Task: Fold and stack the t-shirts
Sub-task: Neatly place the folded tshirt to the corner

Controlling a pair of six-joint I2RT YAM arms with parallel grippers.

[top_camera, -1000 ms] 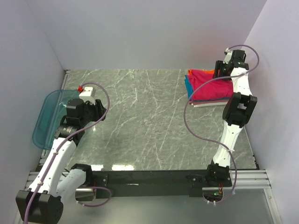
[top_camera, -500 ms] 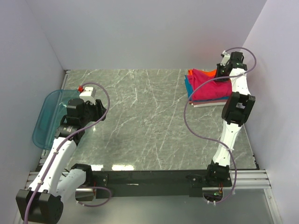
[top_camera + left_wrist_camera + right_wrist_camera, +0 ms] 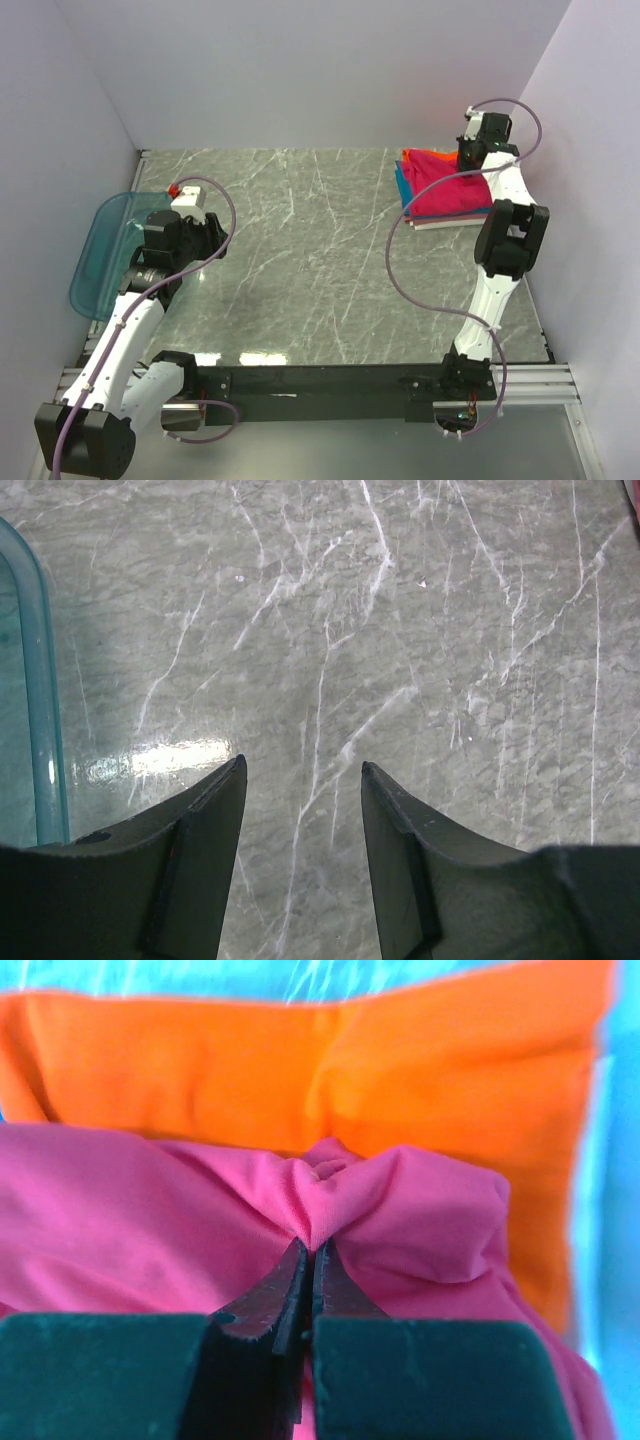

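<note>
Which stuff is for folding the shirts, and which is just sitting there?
For the job: magenta shirt, pinched by the right gripper; orange shirt; teal shirt.
Just lying about: tray.

I see the stack of t-shirts (image 3: 445,200) at the table's (image 3: 300,250) upper right, my right gripper (image 3: 311,1252) at the top shirt's (image 3: 150,1220) far edge; the tray (image 3: 95,255) lies at far left, my left gripper (image 3: 303,772) beside it.

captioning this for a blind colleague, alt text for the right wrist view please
The right tool is shut on a pinched fold of the magenta t-shirt, which bunches at its tips. Behind it lies an orange t-shirt on teal-blue cloth.
</note>
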